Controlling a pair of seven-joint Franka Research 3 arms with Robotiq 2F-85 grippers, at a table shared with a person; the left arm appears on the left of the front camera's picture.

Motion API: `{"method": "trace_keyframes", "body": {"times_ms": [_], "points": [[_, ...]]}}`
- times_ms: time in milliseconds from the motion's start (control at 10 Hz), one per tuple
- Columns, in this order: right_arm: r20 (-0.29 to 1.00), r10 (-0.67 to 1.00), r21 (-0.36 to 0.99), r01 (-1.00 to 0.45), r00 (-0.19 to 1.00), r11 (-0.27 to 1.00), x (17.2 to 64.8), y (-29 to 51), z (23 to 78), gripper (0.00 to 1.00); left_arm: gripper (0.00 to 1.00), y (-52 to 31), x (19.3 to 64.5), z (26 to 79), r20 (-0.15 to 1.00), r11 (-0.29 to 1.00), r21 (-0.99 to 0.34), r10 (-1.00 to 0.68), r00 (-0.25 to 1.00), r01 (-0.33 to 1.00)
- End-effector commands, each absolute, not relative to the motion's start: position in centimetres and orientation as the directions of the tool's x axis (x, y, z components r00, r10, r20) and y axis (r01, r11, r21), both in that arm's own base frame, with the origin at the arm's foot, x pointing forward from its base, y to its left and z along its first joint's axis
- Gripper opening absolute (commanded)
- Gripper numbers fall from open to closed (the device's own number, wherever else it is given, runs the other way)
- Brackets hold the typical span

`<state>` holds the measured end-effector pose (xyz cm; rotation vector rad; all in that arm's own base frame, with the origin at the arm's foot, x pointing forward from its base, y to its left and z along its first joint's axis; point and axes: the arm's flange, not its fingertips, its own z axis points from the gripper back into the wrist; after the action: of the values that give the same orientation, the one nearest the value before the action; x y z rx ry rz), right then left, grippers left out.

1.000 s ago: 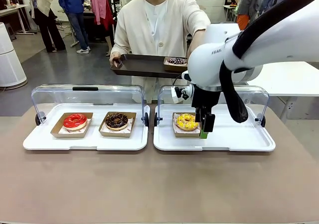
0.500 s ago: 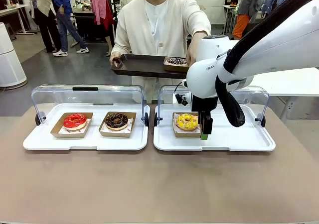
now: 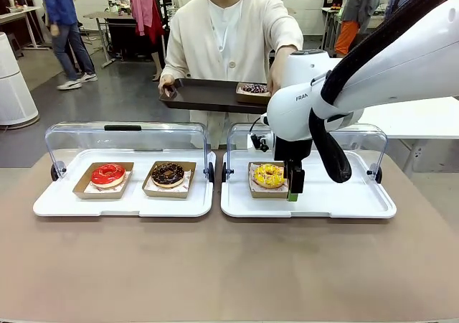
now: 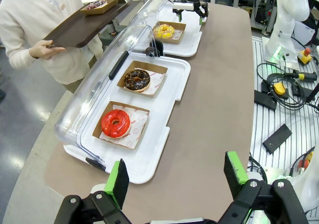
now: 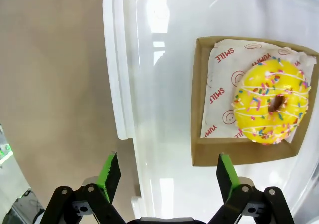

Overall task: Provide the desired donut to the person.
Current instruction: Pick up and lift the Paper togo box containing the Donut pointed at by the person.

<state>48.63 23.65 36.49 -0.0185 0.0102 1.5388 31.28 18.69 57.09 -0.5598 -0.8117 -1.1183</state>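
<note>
Yellow donut [image 5: 269, 104] in its cardboard tray [image 5: 239, 157] looks the target; right jaws hang open beside it, left jaws open, idle; next: straddle tray edge, close.

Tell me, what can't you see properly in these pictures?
Front view: the donut on the person's brown tray is too small to tell its topping.
Front view: the robot's right arm partly hides one of the person's hands.
Right wrist view: the white tray runs off the picture's edges.
</note>
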Motion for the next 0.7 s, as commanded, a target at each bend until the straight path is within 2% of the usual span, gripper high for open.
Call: {"method": "trace_keyframes", "body": {"times_ms": [0,600], "points": [[-0.03,0.999,-0.036,-0.999,0.031,0.03,48.9,23.4,35.9,1.0,1.0,18.6,31.3,57.1,0.808,0.35,0.011,-0.554,0.198,0.937],[-0.034,0.998,-0.064,-0.997,0.051,0.049,50.2,23.0,33.9,1.0,1.0,18.6,31.3,57.1,0.808,0.35,0.011,-0.554,0.198,0.937]]}}
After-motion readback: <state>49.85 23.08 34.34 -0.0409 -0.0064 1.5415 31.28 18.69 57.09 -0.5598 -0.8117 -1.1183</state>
